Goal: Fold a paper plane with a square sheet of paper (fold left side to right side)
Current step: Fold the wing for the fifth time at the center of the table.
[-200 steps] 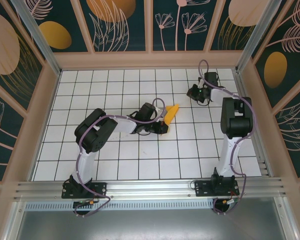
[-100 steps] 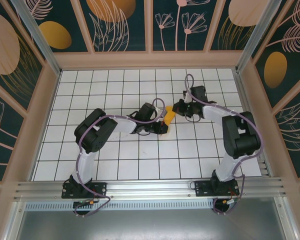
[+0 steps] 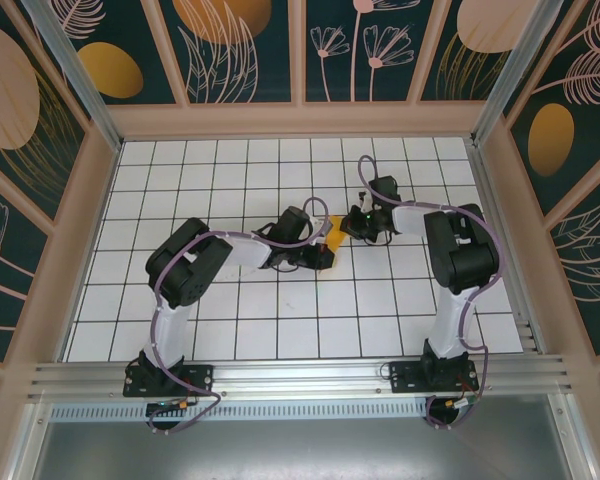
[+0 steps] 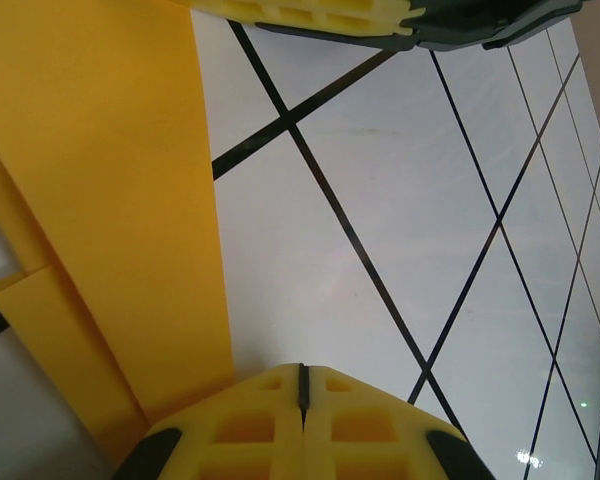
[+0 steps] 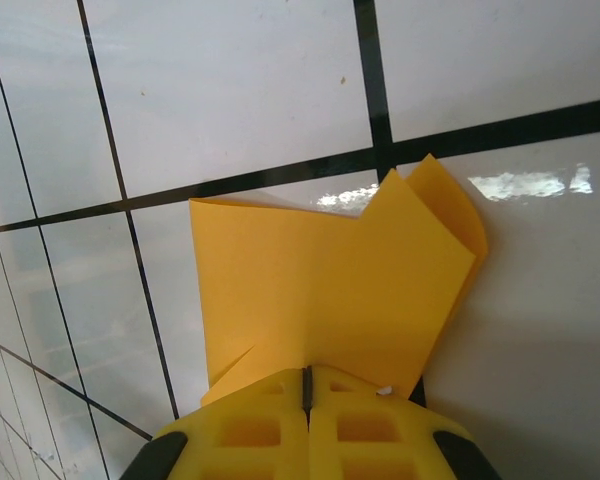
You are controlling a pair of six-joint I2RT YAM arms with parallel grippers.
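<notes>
**Paper plane (image 3: 333, 238) lies part-folded between two closed grippers**

On the left of the overhead view, the left arm reaches across the white tiled table (image 3: 230, 330) toward its middle. The left gripper (image 3: 321, 254) is at the orange paper's near-left end. In the left wrist view its yellow fingers (image 4: 260, 425) are pressed together with only a thin seam between them. Their tips overlap the lower edge of the paper (image 4: 100, 200), which runs up the left of that view as a long flat strip with a smaller flap beside it.

The paper sits near the table's centre, flat on the tiles.

Just right of it is the right gripper (image 3: 352, 224), its arm bent back toward the right wall. In the right wrist view its fingers (image 5: 350, 425) are also together, and their tips cover the near edge of the folded sheet (image 5: 320, 280), whose layered corners point away. Whether either gripper presses on the paper cannot be told.
</notes>
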